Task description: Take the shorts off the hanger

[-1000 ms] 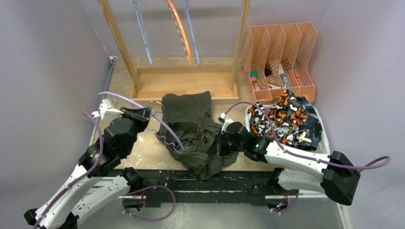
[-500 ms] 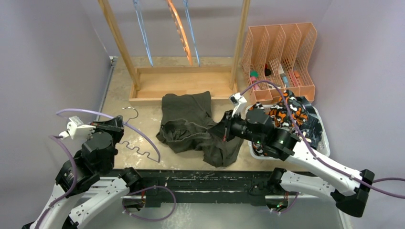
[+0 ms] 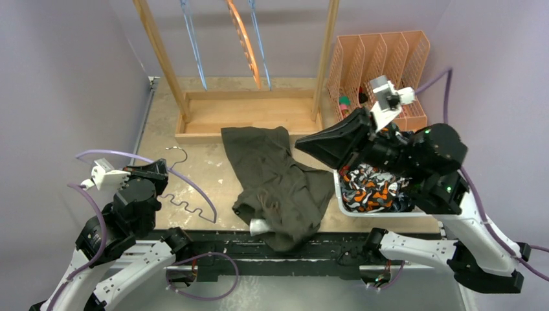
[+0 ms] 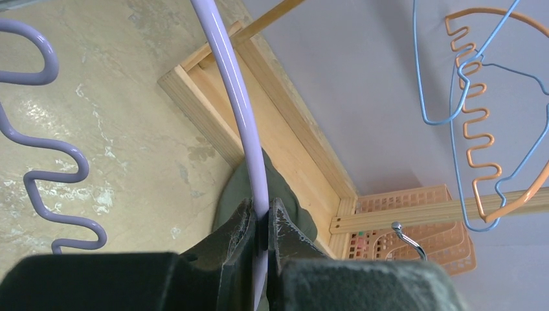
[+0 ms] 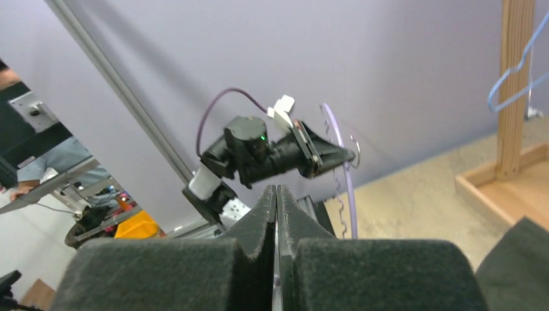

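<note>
The olive green shorts lie spread on the table, free of the hanger, and one edge shows in the left wrist view. Left of them, the lilac hanger is apart from the cloth. My left gripper is shut on the hanger's curved arm. My right gripper hangs raised above the shorts' right side. Its jaws are shut with nothing seen between them. Orange-black-white shorts fill a white basket.
A wooden rack stands at the back with blue and orange hangers on it. An orange file organiser sits at the back right. The basket is directly under my right arm.
My left gripper drew the hanger left, off the shorts, and has since held still. My right arm rose almost straight up, and the shorts now lie stretched toward the front edge.
</note>
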`<control>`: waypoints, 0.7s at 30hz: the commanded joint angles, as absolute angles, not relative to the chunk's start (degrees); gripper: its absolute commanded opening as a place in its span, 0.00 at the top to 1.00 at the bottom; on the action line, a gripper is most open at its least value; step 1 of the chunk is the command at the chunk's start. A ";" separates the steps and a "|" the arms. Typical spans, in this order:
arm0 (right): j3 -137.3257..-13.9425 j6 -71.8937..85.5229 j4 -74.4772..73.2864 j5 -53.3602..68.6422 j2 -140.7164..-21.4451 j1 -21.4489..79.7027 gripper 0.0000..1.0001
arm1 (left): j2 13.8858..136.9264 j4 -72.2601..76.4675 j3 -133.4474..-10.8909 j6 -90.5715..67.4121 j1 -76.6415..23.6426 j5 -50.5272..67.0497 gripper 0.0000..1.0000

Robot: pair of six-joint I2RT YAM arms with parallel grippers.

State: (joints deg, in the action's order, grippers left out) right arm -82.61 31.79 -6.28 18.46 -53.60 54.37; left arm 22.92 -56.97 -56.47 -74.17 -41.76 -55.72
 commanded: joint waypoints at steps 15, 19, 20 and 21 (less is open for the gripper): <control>-51.81 41.19 -13.96 2.64 -76.00 57.79 0.06 | 23.15 -54.70 -55.98 -75.52 -41.76 -55.14 1.00; -54.87 41.87 -17.84 -4.81 -83.88 59.64 0.01 | 22.92 -55.22 -55.70 -75.82 -41.76 -55.06 1.00; -57.10 42.14 -18.80 -7.17 -85.60 60.70 0.00 | 22.93 -55.37 -55.72 -75.91 -41.77 -55.16 1.00; -57.85 42.37 -18.82 -8.67 -86.89 61.65 0.01 | 22.78 -55.56 -55.76 -75.93 -41.79 -55.23 1.00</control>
